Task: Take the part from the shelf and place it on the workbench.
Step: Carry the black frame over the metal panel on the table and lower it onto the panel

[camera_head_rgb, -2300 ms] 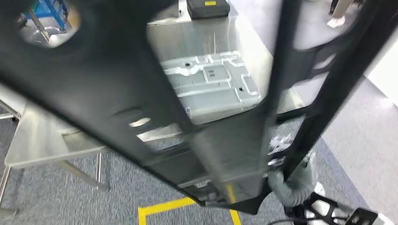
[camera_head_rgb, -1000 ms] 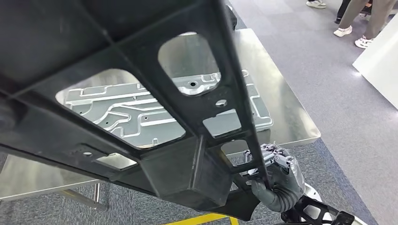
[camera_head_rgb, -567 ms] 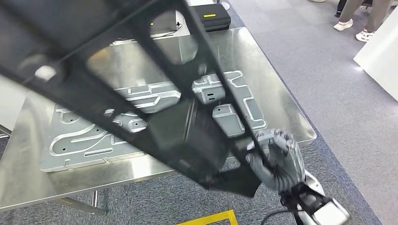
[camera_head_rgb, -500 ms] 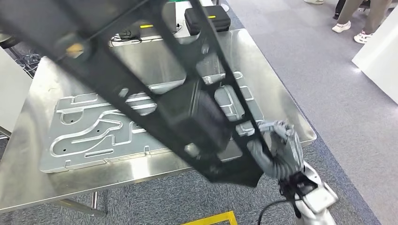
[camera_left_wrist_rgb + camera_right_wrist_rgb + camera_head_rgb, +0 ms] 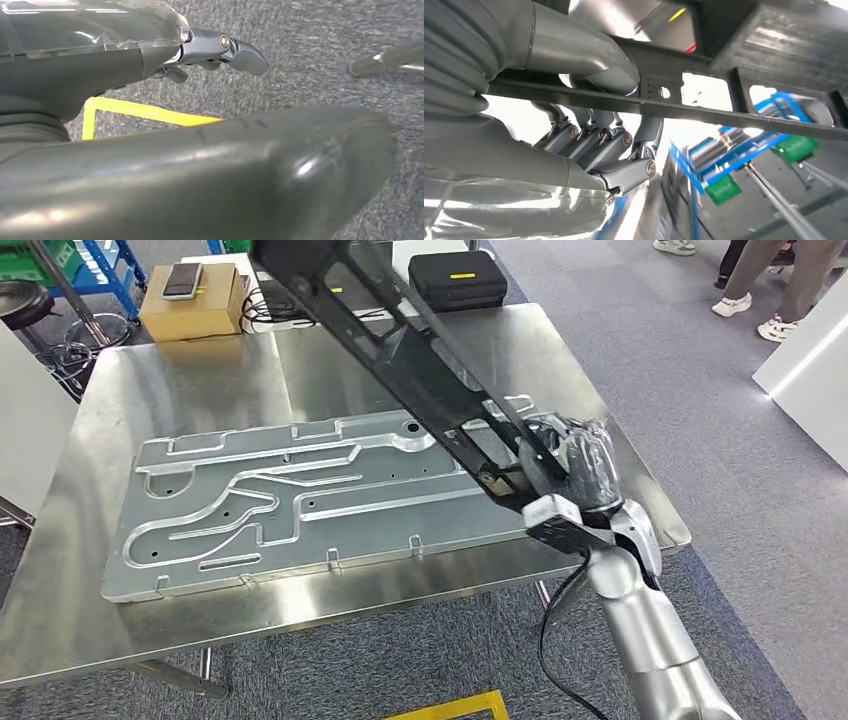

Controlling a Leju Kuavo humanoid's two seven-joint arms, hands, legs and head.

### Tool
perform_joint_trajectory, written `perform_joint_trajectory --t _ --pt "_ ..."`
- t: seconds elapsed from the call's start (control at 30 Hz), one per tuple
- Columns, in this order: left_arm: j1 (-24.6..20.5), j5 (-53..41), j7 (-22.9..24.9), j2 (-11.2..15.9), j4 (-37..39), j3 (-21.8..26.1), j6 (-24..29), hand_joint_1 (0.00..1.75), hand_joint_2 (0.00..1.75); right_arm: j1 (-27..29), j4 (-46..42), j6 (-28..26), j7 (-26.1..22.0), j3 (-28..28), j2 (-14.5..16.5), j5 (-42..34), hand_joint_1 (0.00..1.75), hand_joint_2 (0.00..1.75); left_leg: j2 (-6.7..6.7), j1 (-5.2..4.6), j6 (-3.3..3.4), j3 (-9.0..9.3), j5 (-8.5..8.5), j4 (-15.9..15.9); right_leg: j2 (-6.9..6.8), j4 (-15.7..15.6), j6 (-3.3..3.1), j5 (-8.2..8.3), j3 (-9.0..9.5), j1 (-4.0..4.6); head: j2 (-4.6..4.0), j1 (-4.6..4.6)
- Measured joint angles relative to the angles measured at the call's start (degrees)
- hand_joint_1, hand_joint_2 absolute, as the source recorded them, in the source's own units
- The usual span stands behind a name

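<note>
head view: right hand (image 5: 570, 465) grips black frame part (image 5: 400, 340), which slants from 11 o'clock to 4 o'clock above steel worktop (image 5: 120, 630) and grey stamped metal panel (image 5: 300, 495) | left wrist view: left hand (image 5: 150, 50) over carpet, fingers (image 5: 240, 50) apart, holding nothing | right wrist view: fingers (image 5: 594, 135) wrapped round a bar of the part

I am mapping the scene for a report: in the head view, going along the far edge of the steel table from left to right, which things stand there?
Blue shelf frame → cardboard box with a phone on top → black case → a person's legs.
</note>
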Motion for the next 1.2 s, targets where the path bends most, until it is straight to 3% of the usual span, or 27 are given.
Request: perform_joint_trajectory --t 0.07,0.2,0.27,0.33,0.37,0.4,0.43,0.47,0.53,0.57,0.7,0.77,0.83,0.87,0.9,0.93,0.97,1.03,1.1,1.17,1.2 --pt "-0.17 -0.14 -0.21 0.04 0.0 -0.18 -0.03 0.0 0.0 -3.85 4.44 -2.46 1.69 2.51 0.01 7.0 1.69 1.75 0.06 -0.15 -0.44 -0.22 -0.06 0.07 0.02 -4.34 -0.45 1.16 1.74 0.32 0.0 -0.01" --pt "-0.25 -0.29 -0.75 0.1 0.0 -0.71 -0.1 0.0 0.0 -10.39 13.96 -5.09 4.08 8.34 -0.12 18.11 1.69 1.75 0.07 -0.16 -1.66 -0.87 -0.77 1.06 -0.2 -5.32 -1.36 1.17 1.99 0.12 0.0 -0.01" --pt "-0.35 -0.31 -0.99 0.17 0.0 -0.82 -0.25 0.0 0.0 -13.31 18.93 -6.28 4.51 11.82 -0.53 22.62 1.69 1.75 0.11 -0.07 -2.16 -3.4 -3.51 6.34 -0.63 -5.66 -1.88 1.21 2.27 -0.03 0.0 -0.02" --pt "-0.33 -0.32 -1.13 0.31 0.0 -0.86 -0.51 0.0 0.0 -15.55 24.13 -7.66 4.95 15.43 -0.98 26.41 1.69 1.75 0.14 -0.01 -2.54 -7.54 -6.38 14.05 -0.97 -5.62 -2.13 1.08 2.32 0.07 0.0 -0.02" --pt "-0.26 -0.33 -1.18 0.38 0.0 -0.87 -0.67 0.0 0.0 -16.48 26.58 -8.5 5.31 17.27 -1.1 28.42 1.69 1.75 0.15 0.05 -2.68 -8.94 -6.64 16.28 -1.07 -5.58 -2.16 1.0 2.38 0.11 0.0 -0.02" --pt "-0.18 -0.37 -1.21 0.45 0.0 -0.89 -0.83 0.0 0.0 -17.41 28.76 -9.34 5.78 19.04 -1.14 30.33 1.69 1.75 0.16 0.13 -2.77 -9.22 -5.72 16.24 -1.13 -5.54 -2.14 0.9 2.5 0.13 0.0 -0.02" --pt "-0.13 -0.44 -1.27 0.53 0.0 -0.91 -0.95 0.0 0.0 -18.33 30.69 -10.17 6.38 20.72 -1.15 32.03 1.69 1.75 0.18 0.23 -2.81 -8.3 -3.81 13.87 -1.17 -5.48 -2.07 0.75 2.72 0.13 0.0 -0.02" --pt "-0.12 -0.57 -1.35 0.63 0.0 -0.92 -1.04 0.0 0.0 -19.21 32.4 -11.01 6.97 22.27 -1.15 33.45 1.69 1.75 0.21 0.34 -2.8 -6.44 -1.47 9.82 -1.18 -5.4 -1.95 0.53 3.02 0.13 0.0 -0.02" --pt "-0.23 -0.8 -1.53 0.8 0.0 -0.96 -1.11 0.0 0.0 -20.69 35.38 -12.18 8.03 24.89 -1.15 35.34 1.69 1.75 0.16 0.34 -2.39 -3.01 1.16 2.69 -1.1 -5.1 -1.49 0.05 3.48 0.36 0.0 -0.02" --pt "-0.27 -0.9 -1.6 0.86 0.0 -0.97 -1.12 0.0 0.0 -21.31 36.53 -12.67 8.49 25.86 -1.15 36.09 1.69 1.75 0.12 0.28 -2.05 -2.18 1.44 0.93 -1.06 -5.01 -1.23 -0.09 3.58 0.48 0.0 -0.01" --pt "-0.35 -0.99 -1.73 0.92 0.0 -1.15 -1.02 0.0 0.0 -23.28 40.25 -15.46 10.8 29.15 -1.15 39.57 1.69 1.75 0.09 0.22 -0.42 -1.61 1.51 0.09 -0.94 -4.41 -0.02 -0.79 3.6 0.37 0.0 -0.01" --pt "-0.47 -0.98 -1.89 0.92 0.0 -1.28 -0.62 0.0 0.0 -23.92 42.15 -17.03 11.78 30.67 -1.14 41.23 1.69 1.75 0.09 0.4 0.12 -1.52 1.86 -0.17 -0.83 0.23 0.49 -3.81 1.66 0.16 0.0 -0.01" --pt "-0.53 -0.94 -2.17 0.92 0.0 -1.31 0.0 0.0 0.0 -24.19 43.85 -18.13 12.24 32.02 -1.11 42.33 1.69 1.75 0.09 0.37 0.31 -1.76 2.04 -0.18 -0.79 7.93 0.8 -7.69 -1.74 0.0 0.0 0.0" --pt "-0.53 -0.93 -2.35 0.92 0.0 -1.31 0.35 0.0 0.44 -24.24 44.54 -18.53 12.32 32.59 -1.07 42.68 1.27 1.31 0.09 0.35 0.32 -1.86 2.13 -0.17 -0.79 10.6 0.86 -8.56 -2.81 -0.06 0.0 0.0" --pt "-0.52 -0.93 -2.53 0.92 0.0 -1.31 0.71 0.0 0.87 -24.36 45.23 -18.85 12.37 33.14 -0.95 42.96 0.85 0.87 0.09 0.33 0.29 -1.91 2.23 -0.16 -0.79 11.28 0.82 -8.36 -2.89 -0.1 0.0 0.0" --pt "-0.52 -0.93 -2.7 0.92 0.0 -1.32 1.04 0.0 1.31 -24.59 45.91 -19.11 12.42 33.59 -0.75 43.21 0.42 0.44 0.08 0.31 0.22 -1.94 2.35 -0.16 -0.79 9.73 0.67 -7.22 -1.85 -0.12 0.0 0.0" --pt "-0.53 -0.94 -2.86 0.91 0.0 -1.32 1.36 0.0 1.75 -24.96 46.65 -19.35 12.49 33.99 -0.43 43.43 0.0 0.0 0.08 0.28 0.11 -1.96 2.51 -0.15 -0.79 6.15 0.37 -5.5 0.27 -0.09 0.0 0.0" --pt "-0.62 -0.93 -3.01 0.88 0.01 -1.33 1.97 0.0 1.75 -26.0 48.08 -19.77 12.79 34.59 0.55 43.88 0.0 0.0 0.15 0.11 -0.27 -2.09 2.79 -0.1 -0.87 -1.95 -0.43 -3.05 4.84 0.23 0.0 -0.01" --pt "-0.73 -0.92 -2.92 0.86 0.02 -1.33 2.54 0.0 0.87 -26.87 49.55 -20.06 13.29 35.16 1.53 44.4 0.0 0.0 0.21 0.07 -0.97 -2.28 3.07 -0.13 -1.02 -5.58 -1.01 -2.52 6.63 0.71 0.0 -0.01" --pt "-0.73 -0.96 -2.91 0.86 0.02 -1.34 2.98 0.0 0.0 -27.06 50.88 -20.09 13.79 35.7 1.98 44.86 0.0 0.0 0.14 0.21 -1.74 -2.52 3.46 -0.22 -1.2 -6.0 -1.44 -1.85 6.43 0.79 0.0 0.0" --pt "-0.67 -1.03 -2.95 0.85 0.02 -1.36 3.14 0.0 0.0 -27.07 51.36 -20.11 14.03 35.96 2.04 45.02 0.0 0.0 0.1 0.27 -2.03 -2.84 3.15 0.23 -1.4 -6.25 -1.69 -1.31 6.32 0.64 0.0 0.0"
